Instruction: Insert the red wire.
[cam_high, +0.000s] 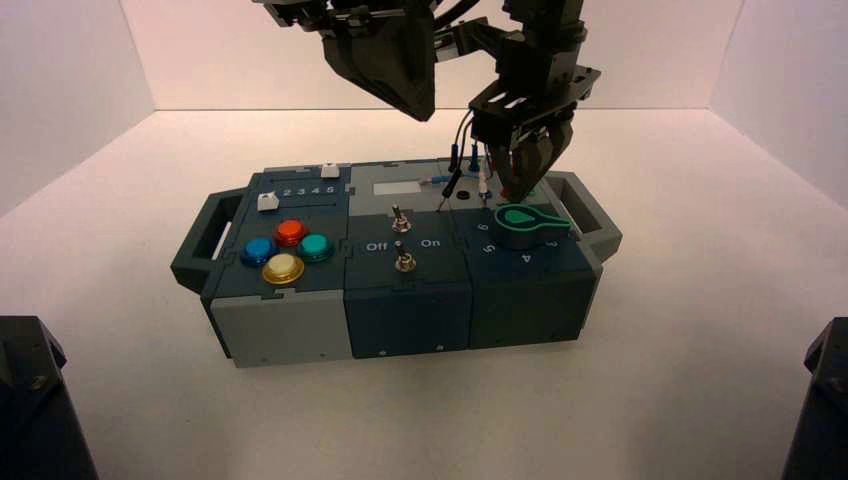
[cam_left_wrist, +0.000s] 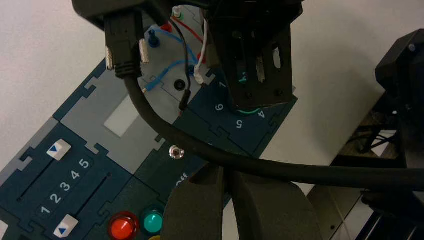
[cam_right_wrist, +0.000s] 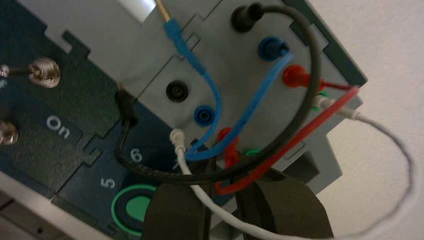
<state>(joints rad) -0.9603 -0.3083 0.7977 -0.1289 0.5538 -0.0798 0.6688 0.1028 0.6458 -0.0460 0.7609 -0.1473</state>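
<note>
Near the box's (cam_high: 408, 325) far right corner, the right tool (cam_right_wrist: 225, 172) stands parted beside the red wire's plug (cam_right_wrist: 231, 154), apparently seated in its red socket (cam_right_wrist: 227, 134), leaving only a clear retreat, as the left tool (cam_high: 424, 112) waits above the far edge.

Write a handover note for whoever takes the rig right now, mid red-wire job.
Left gripper: shut, empty, idle above the box's far middle.
Right gripper: open, fingers around the red wire's near plug, above the box's right section.
Done: that plug stands at the near red socket, seemingly inserted; depth unclear. The far red plug is at its socket.
Left: probably confirm seating, then back the right gripper off.
</note>
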